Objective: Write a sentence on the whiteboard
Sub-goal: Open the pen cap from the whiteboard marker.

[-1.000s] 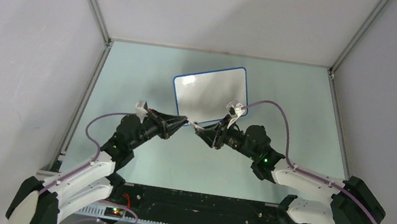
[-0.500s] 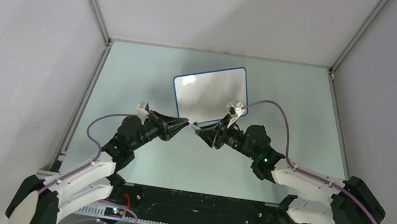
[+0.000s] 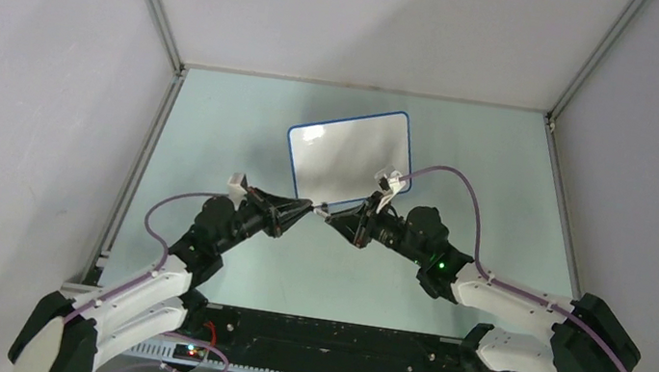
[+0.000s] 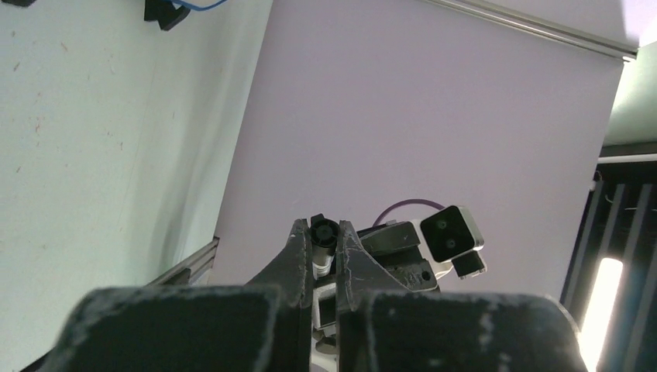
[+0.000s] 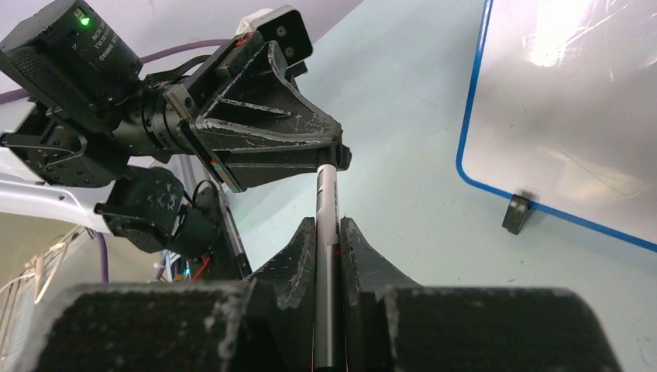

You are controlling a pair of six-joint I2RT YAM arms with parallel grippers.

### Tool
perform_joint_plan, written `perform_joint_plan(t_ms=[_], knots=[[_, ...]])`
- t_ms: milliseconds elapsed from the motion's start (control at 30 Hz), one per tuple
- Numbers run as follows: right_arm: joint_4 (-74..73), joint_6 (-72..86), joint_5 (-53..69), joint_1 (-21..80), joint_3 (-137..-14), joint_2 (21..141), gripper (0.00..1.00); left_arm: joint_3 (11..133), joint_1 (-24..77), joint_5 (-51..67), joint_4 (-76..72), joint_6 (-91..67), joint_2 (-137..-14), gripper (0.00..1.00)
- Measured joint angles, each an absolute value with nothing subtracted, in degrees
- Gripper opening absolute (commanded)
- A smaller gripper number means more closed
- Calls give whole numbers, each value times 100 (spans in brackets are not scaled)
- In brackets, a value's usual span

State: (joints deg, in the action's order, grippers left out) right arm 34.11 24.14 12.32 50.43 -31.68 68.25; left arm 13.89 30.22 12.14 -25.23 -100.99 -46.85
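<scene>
The left gripper (image 3: 308, 206) and right gripper (image 3: 328, 213) meet tip to tip just before the board's (image 3: 350, 150) near edge. Both are clamped on one marker (image 5: 326, 209) and bar the way in from the front. The right arm's cable (image 3: 449, 171) arcs over the board's near right corner. Bare table (image 3: 216, 131) lies either side of the board, bounded by walls (image 3: 42, 58).

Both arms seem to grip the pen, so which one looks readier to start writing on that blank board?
Right, probably. The right gripper clamps the pen by its barrel beside the whiteboard; the left gripper only pinches its black end.
</scene>
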Motion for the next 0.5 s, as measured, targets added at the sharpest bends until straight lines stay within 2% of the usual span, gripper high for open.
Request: perform_joint_plan(t_ms=[233,367,500], knots=[[3028,2394,1347,5087,-3162,6510,0,1061,2762,1813,-2561,-10206,-4152,0],[2858,2388,1337,4711,-2794,5730,0,974,2051,1448,-2460,-10200,-3935,0],[2687,2375,1297,4497,-2563,5332,0,915,1951,1374,-2425,-10200,-4066,0]])
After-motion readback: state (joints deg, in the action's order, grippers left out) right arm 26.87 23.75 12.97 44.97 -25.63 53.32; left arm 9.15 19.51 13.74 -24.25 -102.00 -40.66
